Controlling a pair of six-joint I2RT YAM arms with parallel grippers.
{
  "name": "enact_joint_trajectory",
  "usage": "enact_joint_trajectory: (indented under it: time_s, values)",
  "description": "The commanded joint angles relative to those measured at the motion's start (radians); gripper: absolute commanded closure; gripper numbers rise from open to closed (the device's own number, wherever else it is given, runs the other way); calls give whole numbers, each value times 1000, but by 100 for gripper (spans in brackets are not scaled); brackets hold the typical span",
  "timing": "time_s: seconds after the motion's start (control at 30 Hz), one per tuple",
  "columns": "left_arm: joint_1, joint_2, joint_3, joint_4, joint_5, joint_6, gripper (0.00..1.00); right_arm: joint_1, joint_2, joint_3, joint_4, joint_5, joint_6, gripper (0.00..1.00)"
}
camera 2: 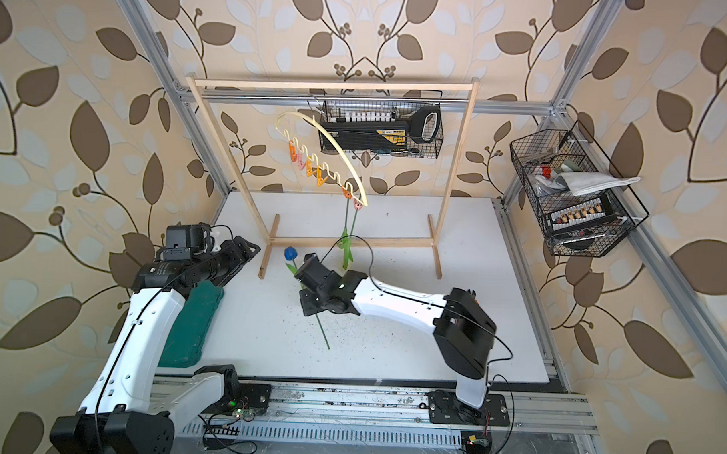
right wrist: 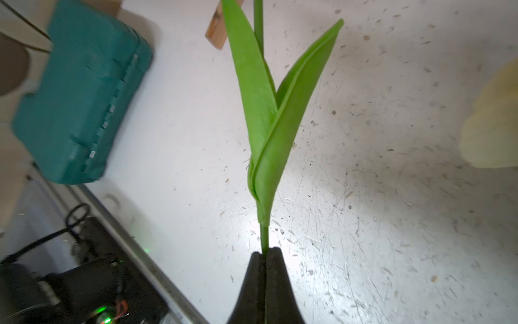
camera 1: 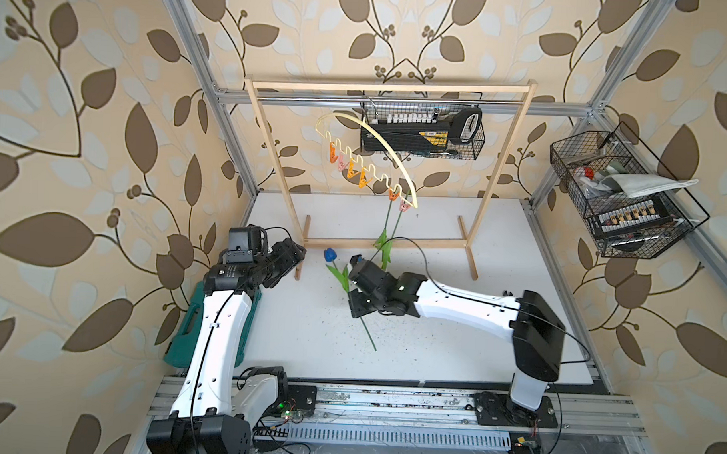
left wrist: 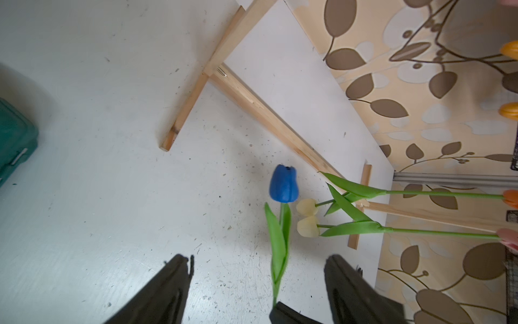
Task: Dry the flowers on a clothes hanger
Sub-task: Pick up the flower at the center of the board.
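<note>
Right gripper (right wrist: 265,254) pinches the blue tulip (left wrist: 283,183) by its stem while our left gripper (left wrist: 259,259) hangs wide open nearby.

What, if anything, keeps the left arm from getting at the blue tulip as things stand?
Probably nothing, so yes: the left gripper is open and faces the blue tulip across the table. The right gripper, shut on its stem below the leaves, leaves the head free.

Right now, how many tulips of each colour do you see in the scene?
Blue tulip: 1
Cream-white tulips: 2
Total: 3
</note>
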State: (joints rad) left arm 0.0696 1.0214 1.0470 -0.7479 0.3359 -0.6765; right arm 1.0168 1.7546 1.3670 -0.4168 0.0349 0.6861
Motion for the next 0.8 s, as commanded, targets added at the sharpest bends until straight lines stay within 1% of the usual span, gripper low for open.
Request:
enact_joint_trajectory:
  time_s: [0.0, 0.1, 0.17, 0.23, 0.3, 0.37, 0.5, 0.57, 0.6, 0.67, 0.77]
  values:
    - [-35, -5, 22, 63, 101, 59, 23, -62, -130, -142, 145, -159, 155, 100]
    - [-118, -31, 25, 80, 73, 89, 23, -125, -260, -293, 288, -271, 327, 100]
    - [-189, -58, 31, 82, 27, 115, 23, -161, -338, -396, 388, -334, 455, 100]
    - [-231, -84, 36, 83, 19, 138, 24, -179, -415, -490, 459, -366, 565, 100]
    - [-255, -109, 44, 89, 43, 160, 24, -193, -503, -581, 509, -388, 673, 100]
    - [-274, -131, 43, 110, 86, 176, 24, -208, -583, -651, 539, -391, 756, 100]
    - [-314, -150, 28, 174, 162, 180, 25, -251, -716, -730, 556, -368, 906, 100]
    - [-357, -152, 12, 218, 197, 179, 26, -270, -764, -775, 600, -343, 1012, 100]
    - [-384, -152, 4, 235, 198, 180, 26, -277, -780, -794, 621, -329, 1066, 100]
    - [-468, -152, 3, 253, 160, 194, 27, -289, -803, -836, 677, -290, 1168, 100]
    - [-590, -153, 2, 282, 95, 227, 28, -292, -827, -881, 712, -220, 1273, 100]
